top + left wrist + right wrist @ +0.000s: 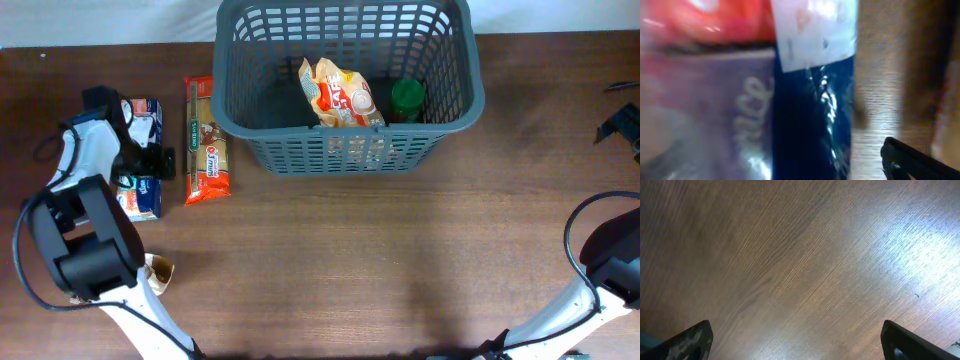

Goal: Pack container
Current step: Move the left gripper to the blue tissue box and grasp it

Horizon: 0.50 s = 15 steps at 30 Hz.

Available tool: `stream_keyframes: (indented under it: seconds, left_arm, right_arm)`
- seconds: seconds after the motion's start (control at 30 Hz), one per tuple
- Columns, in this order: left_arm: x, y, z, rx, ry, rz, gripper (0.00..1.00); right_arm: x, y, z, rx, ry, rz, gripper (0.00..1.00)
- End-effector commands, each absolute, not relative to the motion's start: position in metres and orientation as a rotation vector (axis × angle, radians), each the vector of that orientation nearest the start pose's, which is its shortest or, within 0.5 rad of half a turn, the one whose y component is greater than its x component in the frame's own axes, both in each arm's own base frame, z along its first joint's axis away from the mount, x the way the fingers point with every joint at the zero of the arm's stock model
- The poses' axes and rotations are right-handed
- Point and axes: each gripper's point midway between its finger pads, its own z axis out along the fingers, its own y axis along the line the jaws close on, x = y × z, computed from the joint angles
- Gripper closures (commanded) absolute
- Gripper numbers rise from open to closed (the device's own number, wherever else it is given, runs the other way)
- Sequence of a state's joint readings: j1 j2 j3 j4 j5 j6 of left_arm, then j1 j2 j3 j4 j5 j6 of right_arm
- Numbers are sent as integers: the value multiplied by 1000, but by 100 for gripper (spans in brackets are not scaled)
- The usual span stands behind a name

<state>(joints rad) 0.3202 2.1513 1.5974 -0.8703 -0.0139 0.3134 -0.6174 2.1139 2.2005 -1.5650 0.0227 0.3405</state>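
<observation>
Our left hand [148,160] had its jaws spread wide and held nothing. The wrist view showed one finger [910,160] over bare wood, just beside a glossy blue packet [810,125] that filled most of the frame. From overhead the hand hung low over a single blue and white packet. A long red pasta pack [207,140] lay just beside it.

Our right hand [800,342] was also spread apart and empty, over bare table [790,255], well apart from everything.

The container [340,133] stood at the far middle of the table, already holding a snack bag [342,98] and a green-lidded jar [407,98] against its near wall.

We judged the film slick enough to slide out of a closing grip. With the packets lying so close, a finger coming down could shove a neighbour or pinch both. A sagging packet might also catch the container's rim on the way over.

The table was dark wood with a pale glare under the right hand. Beyond its far edge we saw only a white surface.
</observation>
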Motion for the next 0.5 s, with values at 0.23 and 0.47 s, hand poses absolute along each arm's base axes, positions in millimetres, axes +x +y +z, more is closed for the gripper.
stream_keyframes:
  seconds: [0.23,0.47]
  left_arm:
    - [416,143,-3,-66,3040,83,1]
    - [421,147,1,-68,3023,106,31]
  right_arm:
    - [337,-245,179,1415,2698,-73,1]
    - [337,-245,179,1415,2698,-73,1]
